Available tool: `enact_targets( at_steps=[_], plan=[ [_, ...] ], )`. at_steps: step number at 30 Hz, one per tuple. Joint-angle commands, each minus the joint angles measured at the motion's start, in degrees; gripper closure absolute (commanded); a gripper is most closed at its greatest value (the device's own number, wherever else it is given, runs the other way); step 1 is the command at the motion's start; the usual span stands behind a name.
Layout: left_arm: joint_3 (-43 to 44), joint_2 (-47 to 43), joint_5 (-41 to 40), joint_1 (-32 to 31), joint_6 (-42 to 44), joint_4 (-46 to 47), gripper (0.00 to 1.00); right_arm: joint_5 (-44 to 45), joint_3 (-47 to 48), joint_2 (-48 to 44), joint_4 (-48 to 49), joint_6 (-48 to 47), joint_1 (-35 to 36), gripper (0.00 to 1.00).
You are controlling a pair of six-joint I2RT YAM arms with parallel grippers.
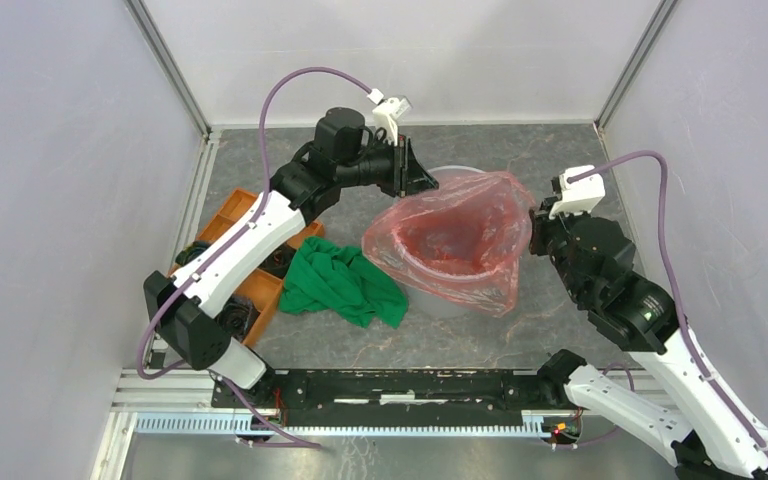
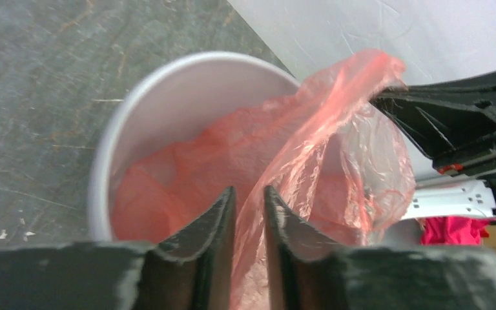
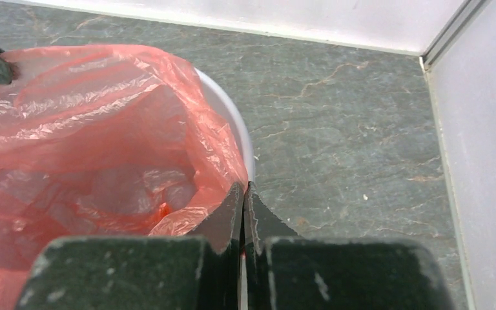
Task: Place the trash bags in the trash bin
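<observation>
The trash bin point(image 1: 455, 172) stands mid-table, a round grey-white bucket. The red-pink trash bag point(image 1: 450, 240) sits inside it, its mouth spread wide and hanging over the near and right rim. My left gripper point(image 1: 426, 182) is at the bin's back left rim. In the left wrist view its jaws point(image 2: 250, 194) stand a little apart, with a fold of the bag point(image 2: 323, 129) running between them above the bin point(image 2: 168, 71). My right gripper point(image 1: 536, 232) is at the bag's right edge. Its jaws point(image 3: 245, 188) are pressed shut on the bag's edge point(image 3: 90, 129) by the bin's rim point(image 3: 242, 139).
A green cloth point(image 1: 345, 280) lies left of the bin. An orange compartment tray point(image 1: 235, 215) with black rolls point(image 1: 195, 252) sits at the far left under my left arm. Enclosure walls stand close on three sides. My right arm point(image 2: 465, 123) shows in the left wrist view.
</observation>
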Motion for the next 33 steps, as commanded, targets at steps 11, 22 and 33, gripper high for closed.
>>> enact_targets(
  at_steps=[11, 22, 33],
  plan=[
    [7.43, 6.02, -8.23, 2.14, 0.2, -0.17, 0.98, 10.05, -3.67, 3.68, 11.11, -7.64, -0.19, 1.0],
    [6.37, 11.26, -6.27, 8.39, -7.31, 4.95, 0.98, 8.17, -5.9, 9.42, 15.25, -8.43, -7.83, 0.92],
    [4.46, 13.44, -7.92, 10.36, -8.8, 4.88, 0.98, -8.67, -7.65, 13.13, 15.9, -7.39, -17.6, 0.9]
  ],
)
